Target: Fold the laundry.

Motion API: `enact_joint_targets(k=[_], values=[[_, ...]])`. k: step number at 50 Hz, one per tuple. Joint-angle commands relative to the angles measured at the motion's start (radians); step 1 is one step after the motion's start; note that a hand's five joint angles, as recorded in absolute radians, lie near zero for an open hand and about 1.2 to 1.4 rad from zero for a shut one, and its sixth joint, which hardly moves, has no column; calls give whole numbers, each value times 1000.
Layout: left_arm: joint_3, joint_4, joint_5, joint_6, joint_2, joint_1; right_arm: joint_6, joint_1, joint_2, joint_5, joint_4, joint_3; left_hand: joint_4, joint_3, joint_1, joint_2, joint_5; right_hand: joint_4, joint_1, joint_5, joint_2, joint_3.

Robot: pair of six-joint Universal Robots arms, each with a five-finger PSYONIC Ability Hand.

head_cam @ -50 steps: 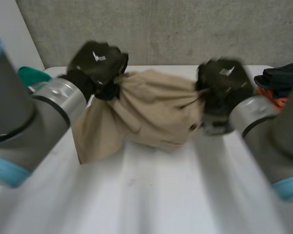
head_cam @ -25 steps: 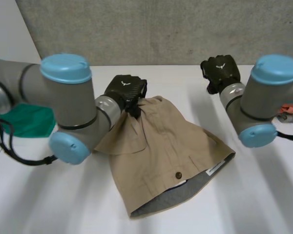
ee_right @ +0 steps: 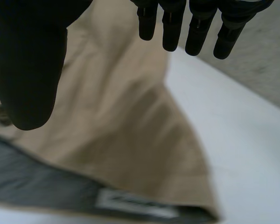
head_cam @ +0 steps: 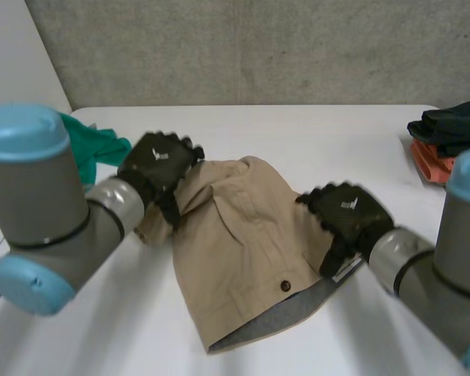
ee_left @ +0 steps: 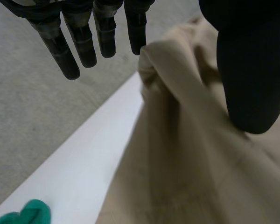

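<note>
A tan garment (head_cam: 243, 251) lies crumpled on the white table (head_cam: 337, 141), its grey-lined waistband and a button facing the near edge. My left hand (head_cam: 158, 168) hovers open at the garment's far left corner. In the left wrist view its straight fingers (ee_left: 84, 42) and thumb stand apart above a bunched fold of the tan garment (ee_left: 186, 154). My right hand (head_cam: 346, 219) is open over the garment's right edge. In the right wrist view its fingers (ee_right: 172, 28) spread above the tan garment (ee_right: 121, 121), near the waistband's white label (ee_right: 130, 203).
A green cloth (head_cam: 94, 145) lies at the far left, behind my left arm. A pile of dark clothes (head_cam: 454, 121) sits on an orange-red cloth (head_cam: 431, 160) at the far right. Bare table runs behind and in front of the garment.
Both hands have let go of the garment and opened. It lies crumpled on the table. The right hand came down from the far side to the garment's right edge.
</note>
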Motion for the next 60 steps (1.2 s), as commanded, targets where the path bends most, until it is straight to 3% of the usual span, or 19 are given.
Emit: enact_joint_targets(k=[1,8,10,11,12,14,15,16,22,26,33,35,41,49,51,52,53,54,60], values=[[-96,144,11,81,-41,10,97,82,23,-41,-193,134,-5,-5,-23,-8,5,36,19,49,24,24],[-50,173,8,127,-134,13,101,121,174,-7,-313,119,21,22,4,18,31,200,183,212,188,187],[-30,169,7,141,-170,7,101,125,190,8,-334,110,144,144,126,141,154,317,300,330,305,305],[-24,167,7,144,-180,6,100,128,197,15,-345,105,263,264,246,261,274,408,391,421,396,396],[-15,165,7,144,-197,6,94,133,201,34,-365,100,596,597,579,593,606,685,668,698,673,673],[-10,162,7,144,-202,3,91,127,199,59,-380,97,897,898,880,894,907,1088,1071,1100,1076,1075],[-7,162,5,144,-202,1,89,124,198,76,-388,94,1088,1088,1071,1085,1098,1147,1130,1160,1135,1135],[-7,161,-9,144,-198,-2,89,122,188,99,-396,94,1110,1110,1092,1107,1120,1148,1130,1160,1136,1135],[-9,124,-96,115,-71,-37,50,84,0,134,-359,77,1110,1110,1093,1107,1120,1148,1130,1160,1136,1135],[0,37,-125,-33,113,-66,-88,-28,-107,119,-278,16,1110,1110,1093,1107,1120,1148,1130,1160,1136,1135],[28,-66,-104,-290,215,-66,-202,-99,-106,52,-111,-203,1110,1110,1093,1107,1120,1148,1130,1160,1136,1135],[31,-89,-78,-360,214,-66,-202,-100,-36,44,-89,-290,1110,1110,1093,1107,1120,1148,1130,1160,1136,1135],[43,-83,-58,-404,108,-62,-204,-94,165,38,-94,-462,1110,1110,1093,1107,1120,1148,1130,1160,1136,1135],[207,-40,-119,-405,-179,-39,-219,-91,440,33,-302,-564,1110,1110,1093,1107,1120,1148,1130,1160,1136,1135],[279,-39,-128,-411,-257,-23,-221,-91,473,39,-336,-564,789,790,772,786,799,1148,1130,1160,1136,1135],[301,-39,-130,-410,-279,-20,-221,-89,492,44,-345,-564,651,651,634,648,661,919,902,932,907,907],[345,-42,-134,-411,-314,-17,-221,-88,506,50,-342,-561,417,417,400,414,427,225,208,238,213,213],[362,-42,-134,-413,-328,-16,-219,-85,506,53,-338,-559,350,351,333,348,361,-3,-20,10,-15,-15],[382,-52,-131,-408,-317,-2,-190,-66,362,50,-176,-504,156,157,139,153,166,-74,-91,-62,-86,-86]])
